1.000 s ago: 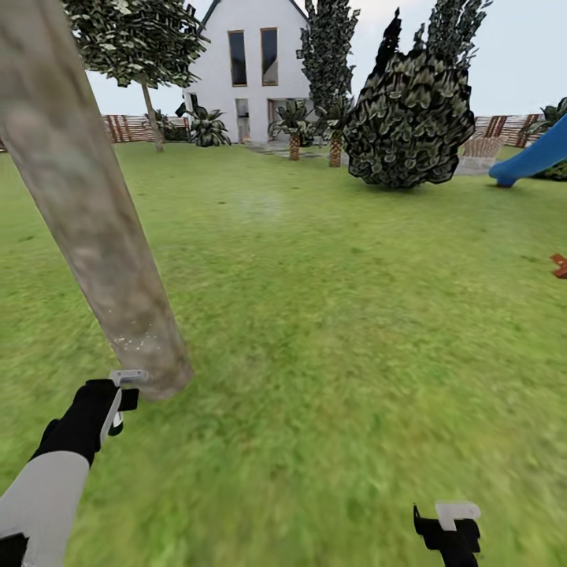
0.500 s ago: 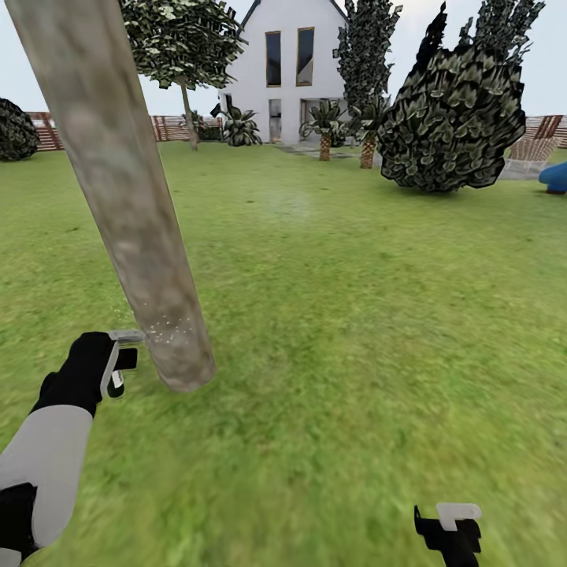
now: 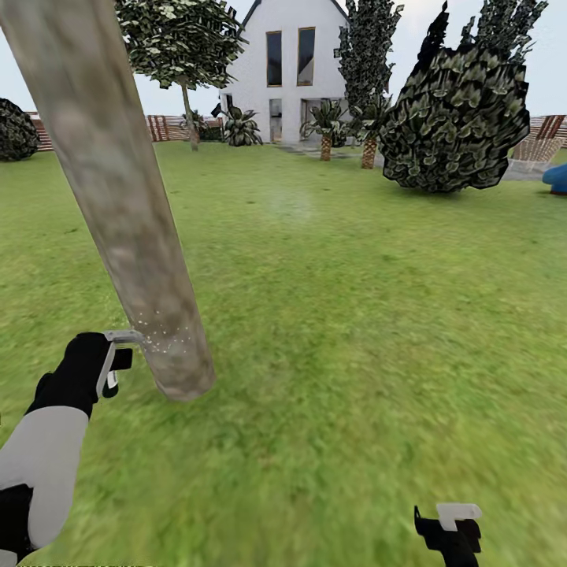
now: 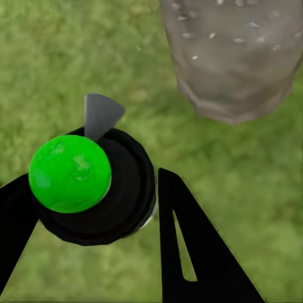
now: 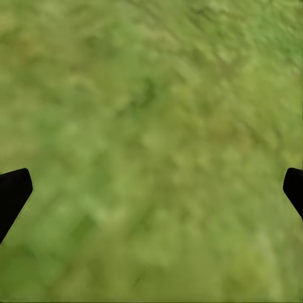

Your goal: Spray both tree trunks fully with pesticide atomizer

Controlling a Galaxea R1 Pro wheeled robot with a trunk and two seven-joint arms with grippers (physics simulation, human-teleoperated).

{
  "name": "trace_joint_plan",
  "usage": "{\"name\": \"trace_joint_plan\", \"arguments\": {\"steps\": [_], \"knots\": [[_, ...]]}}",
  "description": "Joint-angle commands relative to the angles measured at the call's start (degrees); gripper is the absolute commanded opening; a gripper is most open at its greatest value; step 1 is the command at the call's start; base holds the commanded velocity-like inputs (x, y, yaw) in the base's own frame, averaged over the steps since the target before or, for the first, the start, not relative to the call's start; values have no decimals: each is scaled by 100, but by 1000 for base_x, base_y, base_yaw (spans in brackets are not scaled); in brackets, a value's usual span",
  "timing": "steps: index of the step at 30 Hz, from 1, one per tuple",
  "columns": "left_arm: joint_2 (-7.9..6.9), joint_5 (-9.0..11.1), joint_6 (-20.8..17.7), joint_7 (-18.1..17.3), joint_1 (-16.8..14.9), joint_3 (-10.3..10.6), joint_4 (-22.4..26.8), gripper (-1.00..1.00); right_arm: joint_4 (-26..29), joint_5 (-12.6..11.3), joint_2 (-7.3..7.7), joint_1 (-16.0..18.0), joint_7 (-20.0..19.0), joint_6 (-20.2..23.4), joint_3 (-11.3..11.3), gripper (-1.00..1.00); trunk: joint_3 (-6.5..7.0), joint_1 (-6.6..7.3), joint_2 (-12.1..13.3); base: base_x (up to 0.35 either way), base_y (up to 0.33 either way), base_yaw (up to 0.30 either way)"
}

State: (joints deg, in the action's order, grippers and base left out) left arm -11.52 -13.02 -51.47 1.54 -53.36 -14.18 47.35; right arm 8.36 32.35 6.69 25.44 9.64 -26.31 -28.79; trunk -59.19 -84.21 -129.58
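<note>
A thick, mottled beige-grey tree trunk [image 3: 118,189] leans across the left of the head view, its foot in the grass. Fine white specks dot its lower part [image 3: 164,335]. My left gripper [image 3: 110,366] is shut on the pesticide atomizer [image 3: 122,340], whose grey nozzle points at the trunk from close by. In the left wrist view the atomizer [image 4: 71,173] shows a green round top on a black body between my black fingers [image 4: 183,252], with the speckled trunk foot [image 4: 233,57] just beyond. My right gripper [image 3: 453,529] hangs low at the right, open over bare grass [image 5: 151,151].
The lawn [image 3: 354,299] stretches ahead to a white house [image 3: 287,71] and a brown slat fence [image 3: 169,126]. A big dark bush [image 3: 453,118], short palms [image 3: 324,126], a thin-trunked tree [image 3: 185,47] and a blue slide [image 3: 556,177] stand far off.
The camera has turned left, so the trunk sits further right in the picture. My left gripper stays by the trunk with the atomizer, and more white specks show on the lower trunk.
</note>
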Motion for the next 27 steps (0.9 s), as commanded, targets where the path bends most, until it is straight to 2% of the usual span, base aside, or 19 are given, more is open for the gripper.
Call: {"name": "trace_joint_plan", "arguments": {"steps": [1,6,8,10,27], "knots": [[4,10,-30,13,5,21,3,-100,-10,61,-1,5,29,-22,-31,100,-5,1,-2,4,3,203],[74,27,-26,13,-12,39,35,-100,-10,61,-1,5,29,-17,-31,100,-5,1,-2,45,-70,254],[81,28,-37,13,-7,33,258,-100,-10,61,-1,5,29,-21,-31,100,-5,1,-2,129,-230,104],[104,36,-47,13,4,30,382,-100,-10,61,-1,5,29,-21,-31,100,-5,1,-2,28,-265,12],[115,28,-39,13,10,47,389,-100,-10,61,7,5,29,-20,-31,100,-5,1,-2,6,-274,0]]}}
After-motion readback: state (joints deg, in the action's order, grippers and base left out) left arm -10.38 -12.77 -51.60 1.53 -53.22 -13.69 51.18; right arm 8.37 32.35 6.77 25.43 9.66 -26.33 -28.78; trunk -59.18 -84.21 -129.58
